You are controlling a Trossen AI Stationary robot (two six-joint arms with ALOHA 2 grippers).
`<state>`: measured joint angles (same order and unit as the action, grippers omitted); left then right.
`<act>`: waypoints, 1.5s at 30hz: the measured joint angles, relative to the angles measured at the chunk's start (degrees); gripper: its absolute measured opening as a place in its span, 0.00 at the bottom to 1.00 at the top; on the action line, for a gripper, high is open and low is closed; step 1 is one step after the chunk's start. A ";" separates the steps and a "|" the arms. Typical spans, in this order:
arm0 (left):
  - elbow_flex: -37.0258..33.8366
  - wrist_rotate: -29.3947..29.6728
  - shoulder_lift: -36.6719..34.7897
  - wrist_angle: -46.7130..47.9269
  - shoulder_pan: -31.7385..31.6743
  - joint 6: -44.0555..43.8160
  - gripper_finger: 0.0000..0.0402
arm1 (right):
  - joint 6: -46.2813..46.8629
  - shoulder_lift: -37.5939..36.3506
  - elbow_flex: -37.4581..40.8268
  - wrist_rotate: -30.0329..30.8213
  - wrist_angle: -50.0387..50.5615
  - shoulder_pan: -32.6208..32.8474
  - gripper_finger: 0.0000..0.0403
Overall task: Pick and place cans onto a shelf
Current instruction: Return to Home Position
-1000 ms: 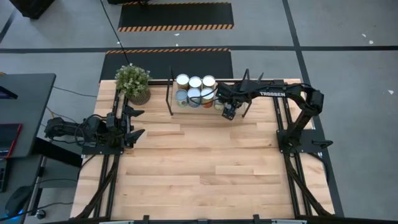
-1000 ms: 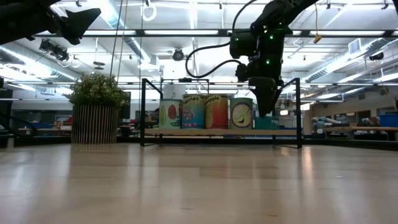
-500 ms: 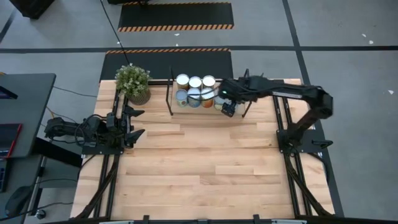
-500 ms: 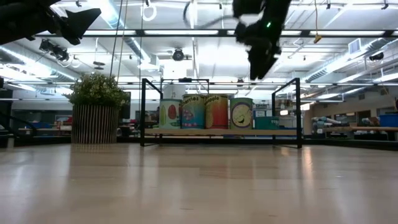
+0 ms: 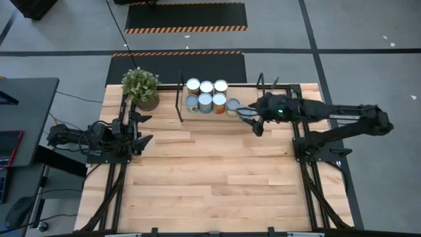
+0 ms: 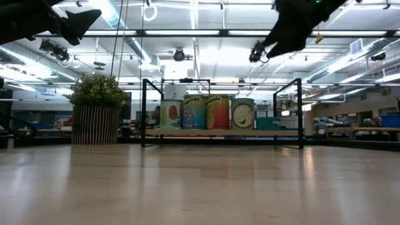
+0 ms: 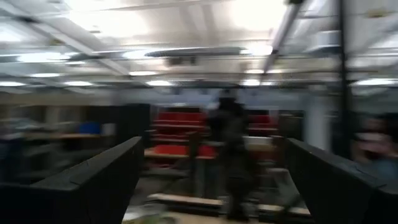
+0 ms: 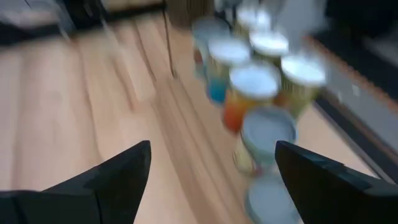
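Observation:
Several cans [image 5: 206, 95] with silver tops stand upright in two rows on the light wood shelf [image 5: 252, 92], which is framed by black rods and sits at the table's far edge. In the low view the cans [image 6: 206, 112] rest on the plank [image 6: 219, 132], with a low teal tin [image 6: 267, 124] at the right end. My right gripper [image 5: 252, 120] is open and empty. It hangs high above the table, near the shelf's right end; it also shows in the low view [image 6: 259, 53] and its own view [image 8: 212, 149]. My left gripper [image 5: 147, 130] waits open and empty at the table's left [image 7: 211, 149].
A potted green plant [image 5: 140, 87] stands on the table left of the shelf [image 6: 97, 115]. The bare wooden tabletop [image 5: 210, 171] stretches from the shelf to the near edge. A dark desk [image 5: 26, 118] stands off the table's left side.
My right gripper has risen from low at the shelf's right end, beside the teal tin, to high above the table. It has moved only a little across the table. The cans stand on the shelf as before.

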<state>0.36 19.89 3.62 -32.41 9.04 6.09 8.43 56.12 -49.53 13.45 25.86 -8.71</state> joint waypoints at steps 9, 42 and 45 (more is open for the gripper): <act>0.00 8.03 -0.02 -1.68 -7.39 -2.63 0.98 | -8.07 -13.59 16.73 -9.44 -30.76 0.76 0.87; 0.02 -0.18 -3.34 14.11 -10.02 -1.06 0.98 | -2.93 -45.25 47.51 -4.45 -40.41 1.63 0.87; 0.02 -0.17 -3.34 12.47 -8.90 -0.88 0.98 | -2.62 -47.08 48.79 -5.25 -40.49 1.63 0.87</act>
<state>0.38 19.73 0.27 -19.94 0.14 5.21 5.80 9.04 -0.74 8.20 -14.63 -7.07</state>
